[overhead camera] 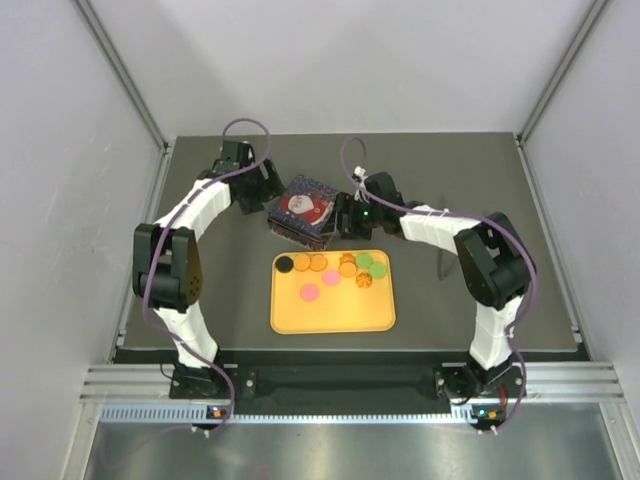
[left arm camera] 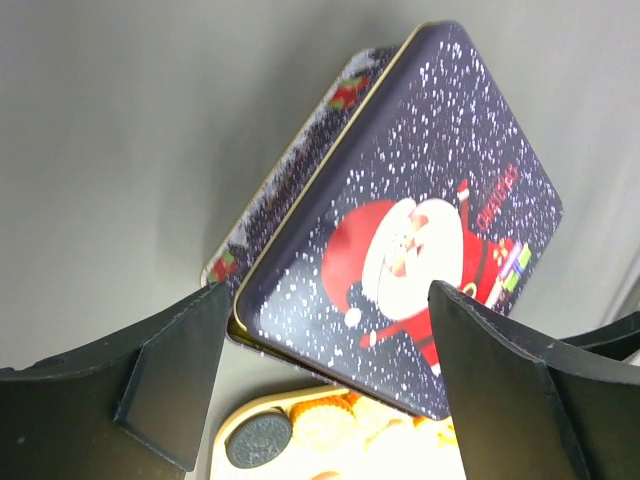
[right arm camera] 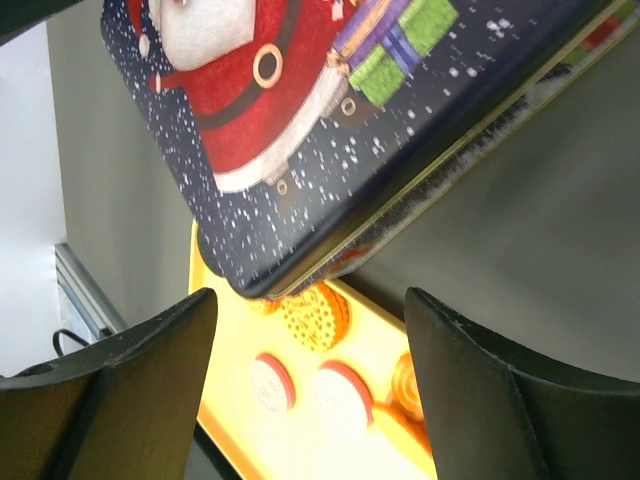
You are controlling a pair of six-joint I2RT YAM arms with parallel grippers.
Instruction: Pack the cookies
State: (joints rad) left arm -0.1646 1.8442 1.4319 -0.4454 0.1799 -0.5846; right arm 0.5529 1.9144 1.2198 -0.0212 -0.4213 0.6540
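— Tabletop (overhead camera: pixel 480 180), dark grey and matte, closed in by pale wall panels (overhead camera: pixel 60 150) on the left, right and far sides; what is the biggest thing over it?
— The two white-and-black arms (overhead camera: pixel 205 205), rising from the near edge and bending inward toward the far middle; next comes a flat yellow plastic tray (overhead camera: pixel 335 318) in the middle of the table; just past its far edge stands a dark blue square tin (overhead camera: pixel 305 208) with a red-suited Santa Claus printed on the snowy lid.
— Is that tin shut?
— The lid sits skewed over the base; the left wrist view shows the base's patterned rim peeking out along one side; whether the lid is raised or only shifted I cannot tell.
— And the claws?
— The left gripper (overhead camera: pixel 265 198) is at the tin's far left corner; the right gripper (overhead camera: pixel 340 218) is at the tin's right side, close to the tray's far edge; in each wrist view the black fingers (left arm camera: pixel 170 390) stand wide apart with a corner of the tin showing in the gap; neither claw grips anything.
— Where are the biscuits?
— The cookies (overhead camera: pixel 347 268), small flat round discs, lie loose along the tray's far half; most are orange; two are pink, nearer the middle; two are green, at the far right; one is black, at the far left corner.
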